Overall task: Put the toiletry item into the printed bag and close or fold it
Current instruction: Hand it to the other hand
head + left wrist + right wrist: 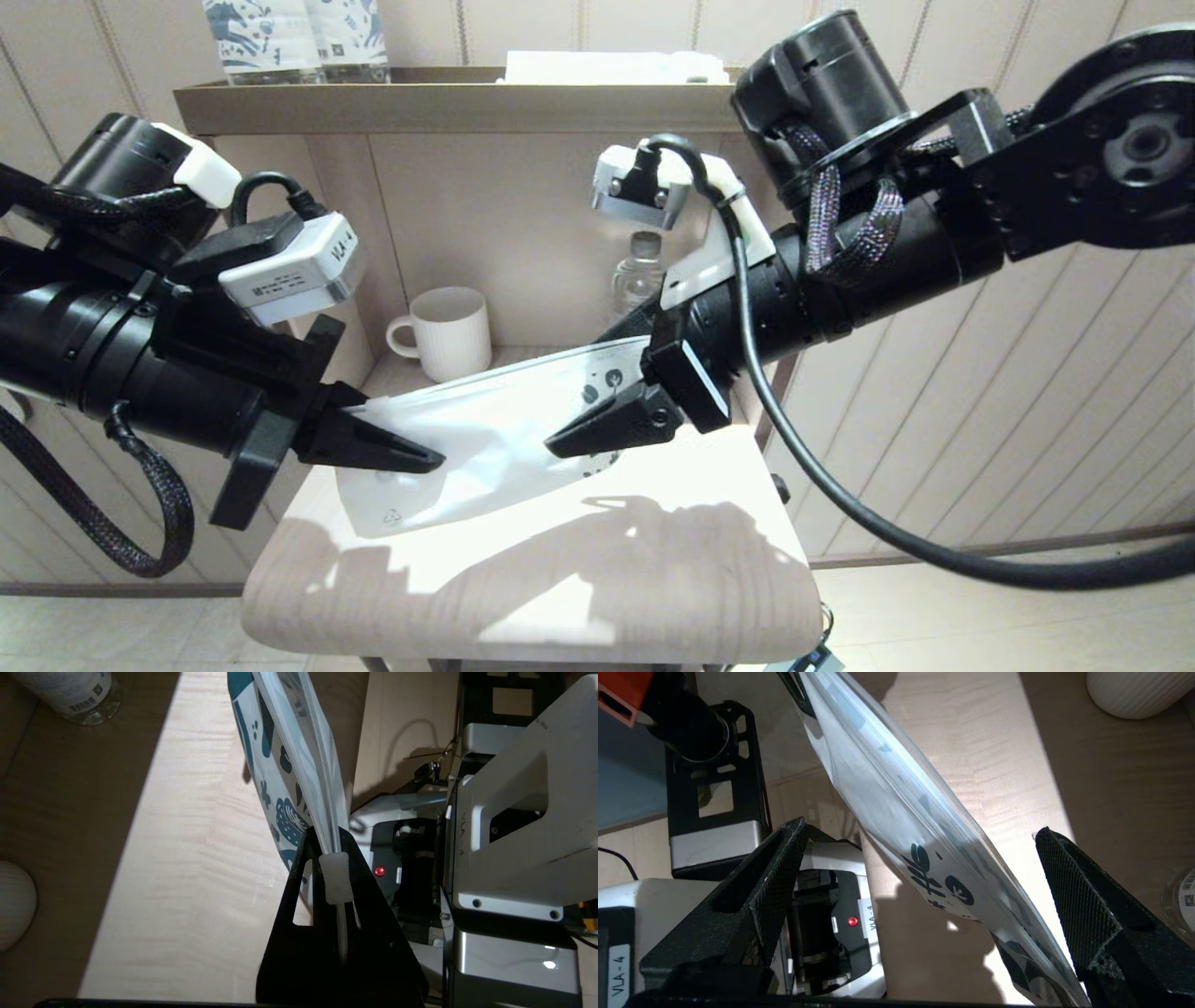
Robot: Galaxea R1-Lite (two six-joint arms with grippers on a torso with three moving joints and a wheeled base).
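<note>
Colours and patterns as recorded.

The printed bag [485, 439] was white with a dark blue leaf and dot print at one end; from the left wrist view that print [280, 812] read teal-blue on white, with speckled leaf shapes. The left claw [373, 446] and right claw [607, 425] were matt black, the right claw's pads [777, 882] showing a fine cross-hatched texture. The surface [653, 560] was pale wood with a light grain. The mug [448, 331] was white with vertical ribbing. The bottle [640, 273] was clear. The wall panels [980, 392] were beige with vertical grooves.
</note>
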